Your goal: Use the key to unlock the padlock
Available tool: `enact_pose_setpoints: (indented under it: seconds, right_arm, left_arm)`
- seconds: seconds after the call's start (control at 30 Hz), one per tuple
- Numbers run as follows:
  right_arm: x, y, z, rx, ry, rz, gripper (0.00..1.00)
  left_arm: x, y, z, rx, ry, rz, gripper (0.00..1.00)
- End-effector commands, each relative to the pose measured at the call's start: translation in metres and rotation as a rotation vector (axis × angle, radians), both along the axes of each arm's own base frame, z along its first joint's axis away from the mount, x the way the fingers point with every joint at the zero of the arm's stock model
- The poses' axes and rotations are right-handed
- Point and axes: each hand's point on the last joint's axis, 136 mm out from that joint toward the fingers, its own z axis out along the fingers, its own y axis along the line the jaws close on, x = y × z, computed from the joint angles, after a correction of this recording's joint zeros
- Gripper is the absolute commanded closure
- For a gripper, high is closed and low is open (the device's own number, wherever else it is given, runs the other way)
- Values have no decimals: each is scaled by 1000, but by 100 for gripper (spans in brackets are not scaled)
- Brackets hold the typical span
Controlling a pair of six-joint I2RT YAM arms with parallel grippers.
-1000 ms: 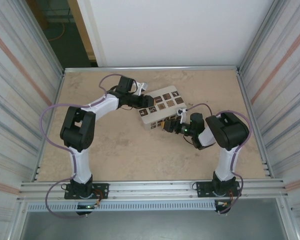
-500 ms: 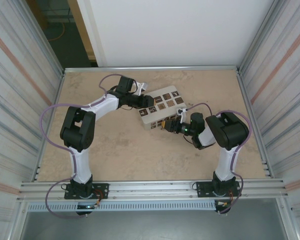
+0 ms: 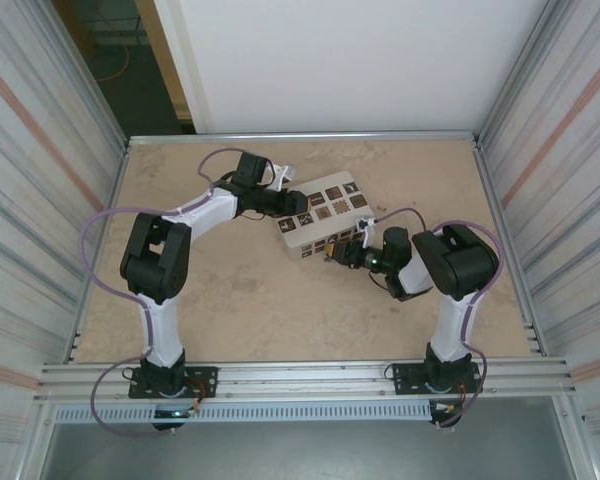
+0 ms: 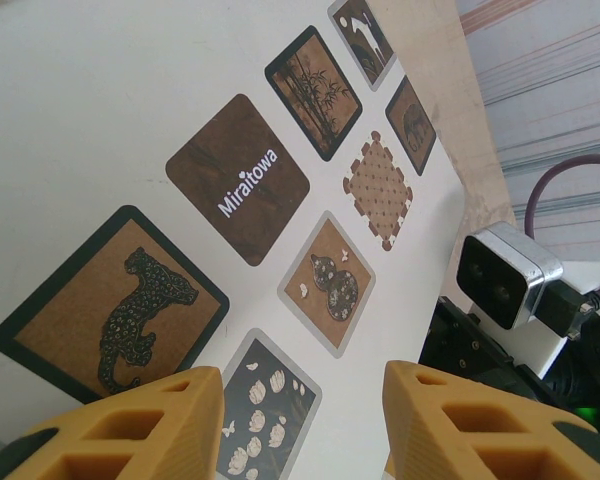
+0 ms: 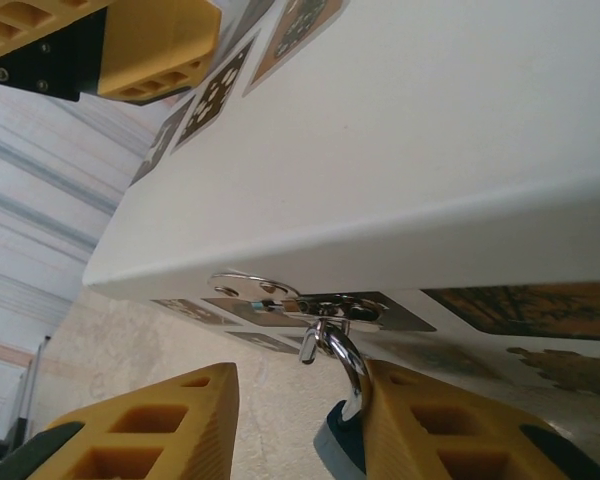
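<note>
In the left part of the overhead view, the left arm reaches across the counter (image 3: 230, 290) to the white box (image 3: 325, 205) with brown picture squares. The left gripper (image 4: 302, 385) hangs over the box's top, its 2 yellow fingers about half open with nothing between them. Whether they touch the lid I cannot tell. My guess is that this arm is there to brace the box, so that it does not slide when the lock is worked from the other side.

Further right, on the box's side wall just under the lid edge, a small metal hasp (image 5: 280, 295) carries the padlock's silvery loop (image 5: 342, 355), which is hooked through it but open. The padlock (image 5: 332, 448) hangs from that loop, its tiny blue body low in the right wrist frame and partly hidden behind one finger.

The right gripper (image 5: 302, 385) comes at the box from the side. It is only partly open and grips nothing, with the padlock just beside its right-hand finger rather than centred. It seems placed to close around the blue body and take it out of the hasp. The lock looks already undone.
</note>
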Motion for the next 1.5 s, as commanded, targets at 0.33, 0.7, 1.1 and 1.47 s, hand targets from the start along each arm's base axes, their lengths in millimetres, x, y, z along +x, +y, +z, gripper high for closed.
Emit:
enact_pose_setpoints:
  seconds: [0.33,0.7,1.1,1.47]
  right_arm:
    - [-3,-7,-10,-71,-2,-7,83]
    - [2,-12,-1,-34,10,-63,100]
    - [18,-16,13,49,68,-166,100]
    - [27,-15,29,129,119,-229,100]
  left_arm:
    - [-38,13,-55,121,212,14,53]
    - [-48,14,-59,142,215,11,53]
    - [-56,15,-66,162,213,8,53]
    - [-58,16,-66,158,211,8,53]
